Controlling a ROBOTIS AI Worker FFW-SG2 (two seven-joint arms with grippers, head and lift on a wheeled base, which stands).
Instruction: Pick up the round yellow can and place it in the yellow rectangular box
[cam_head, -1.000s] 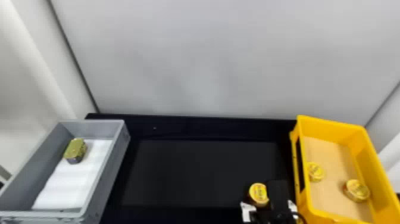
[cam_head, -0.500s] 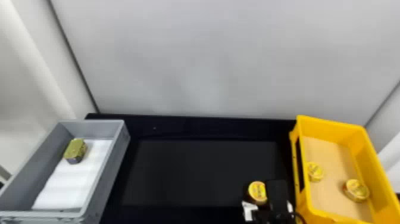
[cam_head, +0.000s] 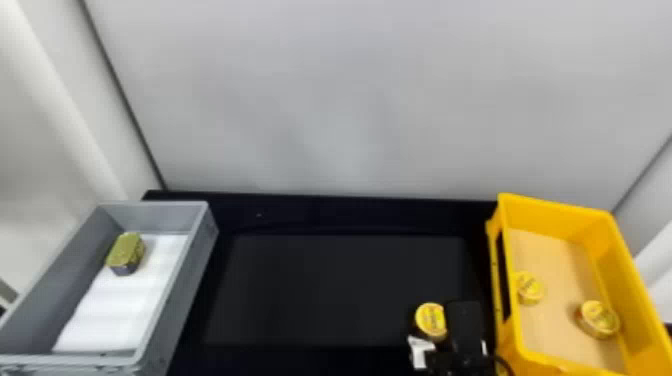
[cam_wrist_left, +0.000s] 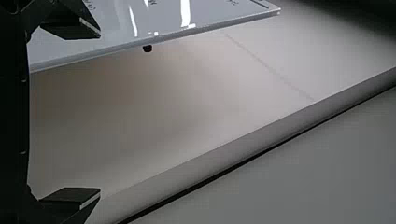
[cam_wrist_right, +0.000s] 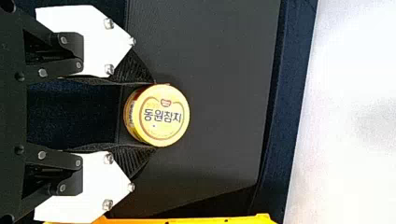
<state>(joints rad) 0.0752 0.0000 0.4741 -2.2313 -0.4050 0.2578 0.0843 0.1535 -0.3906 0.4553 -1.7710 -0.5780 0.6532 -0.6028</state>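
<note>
R claw (cam_head: 442, 331): clamped on the round yellow can (cam_head: 431, 319), at 5 o'clock in head view, over dark mat side; can btwn both fingers, touching each. Can = short cylinder, flat yellow lid w/ thin rim, shiny metallic side. Can't tell if its base touches anything. R wrist view: ribbed black pads (cam_wrist_right: 134, 161), matte, on the can's opp. sides; white angular plates (cam_wrist_right: 86, 186) w/ round metal screws behind.

L claw (cam_wrist_left: 99, 113): fingers wide apart, nothing btwn; black, flat, bevelled tips. Beyond: pale smooth surface (cam_wrist_left: 154, 112) w/ straight edge, plus glossy white board (cam_wrist_left: 163, 21), thin clear-looking edge, streaky reflections.

Yellow rectangular box (cam_head: 555, 202) at 4 o'clock, just beside R claw: smooth molded plastic, raised rim, long slot in side wall, flat tan bottom. 2 more round yellow cans in it: one (cam_head: 530, 288) at box's 9 o'clock near slotted wall, other (cam_head: 598, 319) at its 4 o'clock, apart.

Gray bin (cam_head: 180, 290) at 8 o'clock: rect., hard plastic, straight walls. White liner (cam_head: 120, 305) inside, soft-looking, faint ridges. Blocky tin (cam_head: 125, 252) at bin's 1 o'clock: rounded corners, gold-green top, dark lower side.

Counter (cam_head: 310, 210): black, w/ rect. charcoal mat (cam_head: 325, 290), matte. Light gray panel (cam_head: 350, 100) at 12 o'clock, smooth.
</note>
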